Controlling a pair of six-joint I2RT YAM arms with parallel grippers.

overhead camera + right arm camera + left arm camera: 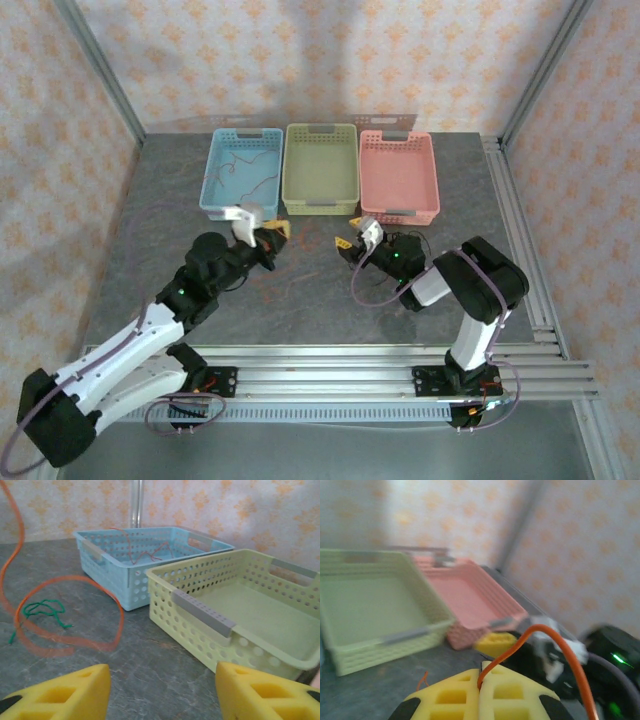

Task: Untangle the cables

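Note:
My left gripper (272,232) (482,669) is shut on an orange cable (555,640), which rises from between the yellow fingers and arcs off to the right. In the right wrist view the orange cable (107,600) hangs blurred in a loop over the table, and a green cable (44,609) lies crumpled inside that loop. My right gripper (350,240) (162,682) faces the left one across a short gap and stands open with nothing between its fingers. A reddish-brown cable (142,555) (245,170) lies in the blue basket (212,195).
Three baskets stand side by side at the back: the blue one (107,565), a pale green one (320,130) (200,612) (385,640) and a pink one (398,213) (485,622). Both grippers hover just in front of them over the grey table.

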